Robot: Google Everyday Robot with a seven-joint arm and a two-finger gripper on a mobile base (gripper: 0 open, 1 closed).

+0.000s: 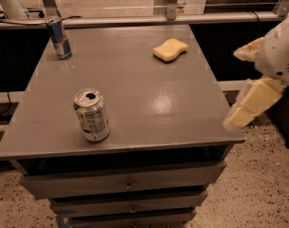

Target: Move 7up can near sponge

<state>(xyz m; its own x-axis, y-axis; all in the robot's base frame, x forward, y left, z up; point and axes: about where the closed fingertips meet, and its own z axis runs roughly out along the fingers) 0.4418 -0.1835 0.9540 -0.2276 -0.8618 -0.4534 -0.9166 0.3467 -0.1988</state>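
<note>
Three things rest on the flat grey top of the drawer cabinet [135, 103], all to the left of the robot's white gripper [232, 89], which hangs just off the top's right edge with its two pale-yellow fingers [254, 103] spread apart and nothing between them. The silver aluminium 7up can [91, 115], printed green and white, stands upright near the front-left corner, well apart from the fingers. The wavy pale-yellow foam sponge [170, 49] lies flat nearer the fingers, beyond them and to their left, while the slim blue-and-silver can [59, 37] stands farthest from them, at the far-left corner.
</note>
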